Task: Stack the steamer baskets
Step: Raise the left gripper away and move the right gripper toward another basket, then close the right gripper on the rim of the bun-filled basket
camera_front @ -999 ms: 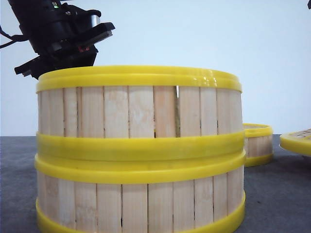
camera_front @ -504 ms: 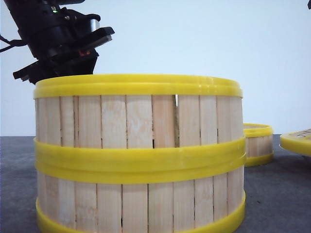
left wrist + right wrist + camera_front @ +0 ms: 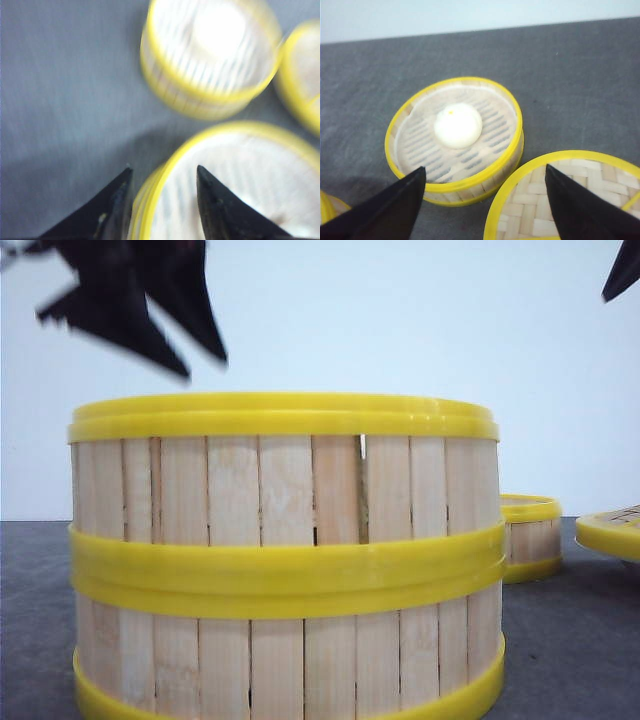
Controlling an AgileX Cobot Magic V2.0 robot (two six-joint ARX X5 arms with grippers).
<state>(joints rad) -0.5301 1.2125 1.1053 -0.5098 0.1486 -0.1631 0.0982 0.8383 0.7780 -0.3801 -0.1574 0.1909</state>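
Two steamer baskets stand stacked close to the front camera, the upper one [image 3: 285, 480] seated on the lower one [image 3: 285, 660]. My left gripper [image 3: 205, 362] is a motion-blurred shape above the stack's left rim, open and empty. In its wrist view the left gripper [image 3: 164, 168] spreads its fingers to either side of the stack's yellow rim [image 3: 165, 200], well above it. The third steamer basket [image 3: 470, 186] stands alone on the table, holding a white bun [image 3: 458, 125]. My right gripper [image 3: 482, 172] hangs open over it and the flat lid [image 3: 570, 195].
The third basket [image 3: 530, 538] sits far back on the right, with the woven, yellow-rimmed lid [image 3: 610, 532] beside it at the right edge. The table is a dark grey cloth [image 3: 570, 640]. My right gripper's tip [image 3: 622, 275] shows at the top right corner.
The upper basket dropped from slightly raised to fully seated on the lower one. My left gripper has since let go and lifted up and away, now blurred with motion.
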